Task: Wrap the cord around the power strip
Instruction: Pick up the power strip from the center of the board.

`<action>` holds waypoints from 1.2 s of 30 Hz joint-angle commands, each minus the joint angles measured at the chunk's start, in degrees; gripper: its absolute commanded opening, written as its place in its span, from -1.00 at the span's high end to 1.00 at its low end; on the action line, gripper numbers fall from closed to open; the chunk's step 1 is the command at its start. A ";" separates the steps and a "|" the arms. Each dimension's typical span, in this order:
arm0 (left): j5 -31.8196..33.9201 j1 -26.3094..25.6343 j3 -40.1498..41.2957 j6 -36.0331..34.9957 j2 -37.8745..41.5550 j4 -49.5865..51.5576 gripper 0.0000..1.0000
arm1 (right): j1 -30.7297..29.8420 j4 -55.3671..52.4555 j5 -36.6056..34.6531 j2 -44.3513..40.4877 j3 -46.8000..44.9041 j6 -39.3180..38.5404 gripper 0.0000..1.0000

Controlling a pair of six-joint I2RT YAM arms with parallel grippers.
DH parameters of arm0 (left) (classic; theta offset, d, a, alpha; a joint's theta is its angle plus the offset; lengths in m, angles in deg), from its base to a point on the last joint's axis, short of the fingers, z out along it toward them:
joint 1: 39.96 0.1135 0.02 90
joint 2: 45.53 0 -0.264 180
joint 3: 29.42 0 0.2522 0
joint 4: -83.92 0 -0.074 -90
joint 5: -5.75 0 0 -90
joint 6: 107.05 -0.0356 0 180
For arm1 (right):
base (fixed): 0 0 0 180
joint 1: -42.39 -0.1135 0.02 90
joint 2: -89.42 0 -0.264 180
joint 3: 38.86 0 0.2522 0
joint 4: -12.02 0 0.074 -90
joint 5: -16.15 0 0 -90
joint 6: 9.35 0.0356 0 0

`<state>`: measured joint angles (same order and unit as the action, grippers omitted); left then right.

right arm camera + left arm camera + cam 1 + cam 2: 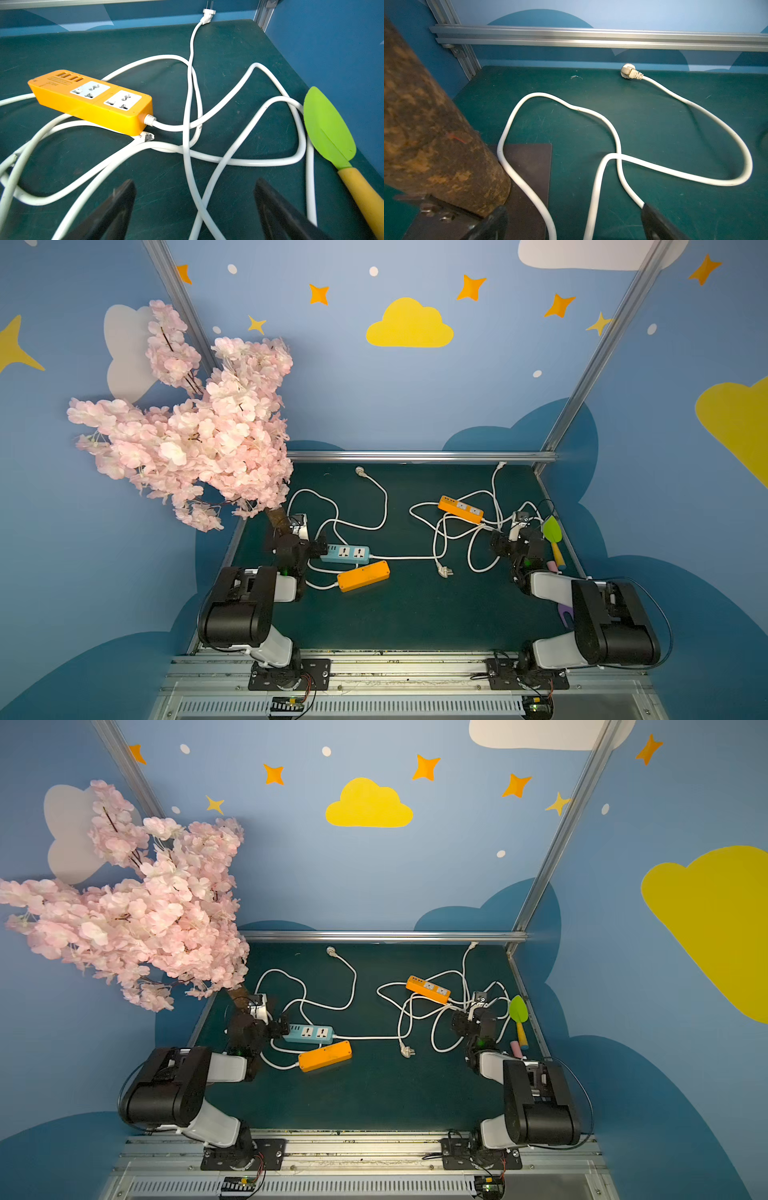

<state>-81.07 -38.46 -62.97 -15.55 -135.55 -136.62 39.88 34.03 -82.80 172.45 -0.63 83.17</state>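
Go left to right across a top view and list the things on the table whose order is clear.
tree → blue strip → far orange strip → trowel

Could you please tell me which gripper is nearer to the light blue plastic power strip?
Left. The left gripper sits right beside one end of the light blue plastic power strip; the right gripper is across the green table, by the far orange power strip.
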 commanded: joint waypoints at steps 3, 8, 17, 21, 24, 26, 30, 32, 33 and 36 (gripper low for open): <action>-0.72 -0.09 -0.95 -0.35 -0.28 -0.36 -1.00 | 0.01 0.33 -0.36 0.48 0.93 -0.22 -0.81; -0.80 -0.01 -0.89 -0.35 -0.30 -0.31 -1.00 | -0.05 0.27 -0.31 0.47 0.89 -0.23 -0.81; -0.81 0.03 -0.95 -0.35 -0.23 -0.36 -1.00 | -0.07 0.24 -0.31 0.48 0.93 -0.20 -0.81; -0.81 0.00 -0.92 -0.36 -0.33 -0.36 -1.00 | -0.06 0.26 -0.30 0.47 0.93 -0.24 -0.81; -1.45 0.34 -0.98 -0.20 -0.32 -0.21 -1.00 | -0.06 -0.07 -0.34 0.61 1.08 -0.23 -0.81; -3.10 1.11 -0.90 0.32 -0.16 -0.23 -1.00 | -0.07 0.08 -0.43 0.47 1.01 -0.28 -0.81; 0.43 0.19 0.39 0.23 1.77 -1.37 -1.00 | -1.77 -1.91 -0.63 -0.84 1.92 -1.77 -0.81; 2.45 -0.74 1.12 -0.37 5.47 0.54 -1.00 | -2.67 -2.24 -2.53 -1.86 2.05 -2.90 -0.81; 3.59 -1.59 1.25 -1.16 7.08 1.30 -1.00 | -3.44 -1.48 -5.33 -2.65 2.33 -2.44 -0.81; 14.81 -5.89 -0.33 -1.10 14.66 11.74 -1.00 | -5.78 -10.53 -9.80 -8.99 6.78 -0.37 -0.81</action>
<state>-75.82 -41.70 -62.03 -16.16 -126.34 -132.51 35.56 29.40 -87.43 169.32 1.43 81.64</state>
